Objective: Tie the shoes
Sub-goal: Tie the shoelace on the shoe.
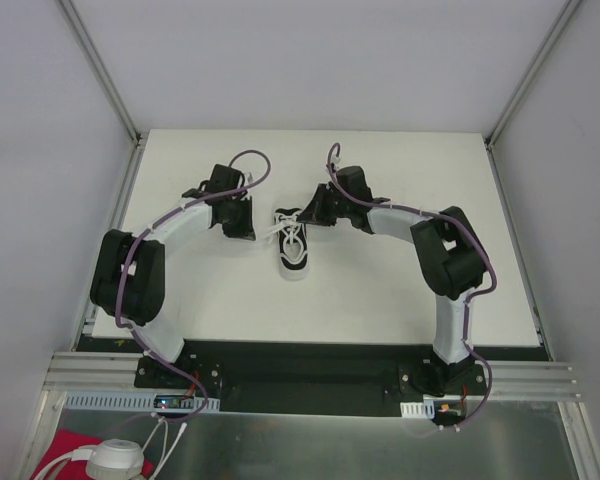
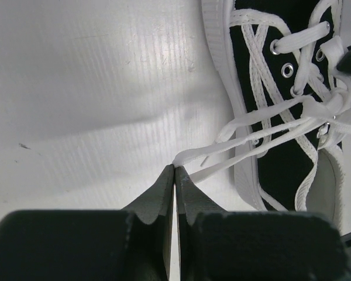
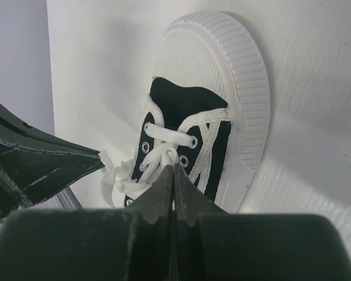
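Observation:
The small black sneaker (image 1: 294, 250) with white sole and toe rim lies mid-table, toe away from the arms. It also shows in the left wrist view (image 2: 281, 146) and the right wrist view (image 3: 187, 134). My left gripper (image 2: 174, 168) is shut on a white lace loop (image 2: 222, 149) stretched left from the shoe's side. My right gripper (image 3: 174, 167) is shut on a lace (image 3: 164, 155) over the eyelets, right above the shoe's tongue. In the top view the left gripper (image 1: 248, 228) is left of the shoe and the right gripper (image 1: 308, 216) is at its toe end.
The white table top (image 1: 380, 290) ends at a black front rail (image 1: 310, 360) near the arm bases. Grey walls enclose the sides. The left gripper's black finger (image 3: 41, 161) shows at the left of the right wrist view.

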You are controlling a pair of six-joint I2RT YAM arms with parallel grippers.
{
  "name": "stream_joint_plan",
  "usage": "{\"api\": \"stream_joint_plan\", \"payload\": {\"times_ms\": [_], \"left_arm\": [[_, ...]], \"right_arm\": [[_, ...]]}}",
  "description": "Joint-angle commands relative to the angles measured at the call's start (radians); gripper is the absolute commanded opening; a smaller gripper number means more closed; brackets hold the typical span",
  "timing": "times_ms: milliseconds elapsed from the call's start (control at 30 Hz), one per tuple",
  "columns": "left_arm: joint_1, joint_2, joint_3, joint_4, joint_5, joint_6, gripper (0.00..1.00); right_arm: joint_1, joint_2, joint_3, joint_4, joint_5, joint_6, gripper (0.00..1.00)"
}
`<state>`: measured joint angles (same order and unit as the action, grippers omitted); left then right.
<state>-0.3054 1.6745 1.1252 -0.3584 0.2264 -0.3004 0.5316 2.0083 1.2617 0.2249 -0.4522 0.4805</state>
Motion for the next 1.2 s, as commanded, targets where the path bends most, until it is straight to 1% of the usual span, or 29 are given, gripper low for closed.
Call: {"api": "stream_joint_plan", "payload": {"times_ms": [0,1167], "left_arm": [[0.02,-0.062,-0.019,-0.014,-0.022,-0.013,0.0],[0.097,-0.162,-0.05,-0.016,-0.064,-0.009,0.0]], "right_arm": [[-0.007,-0.063,-0.002,0.044,0.003,0.01,0.01],[-0.007,-0.06,0.001,0.053,-0.002,0.02,0.01]]}}
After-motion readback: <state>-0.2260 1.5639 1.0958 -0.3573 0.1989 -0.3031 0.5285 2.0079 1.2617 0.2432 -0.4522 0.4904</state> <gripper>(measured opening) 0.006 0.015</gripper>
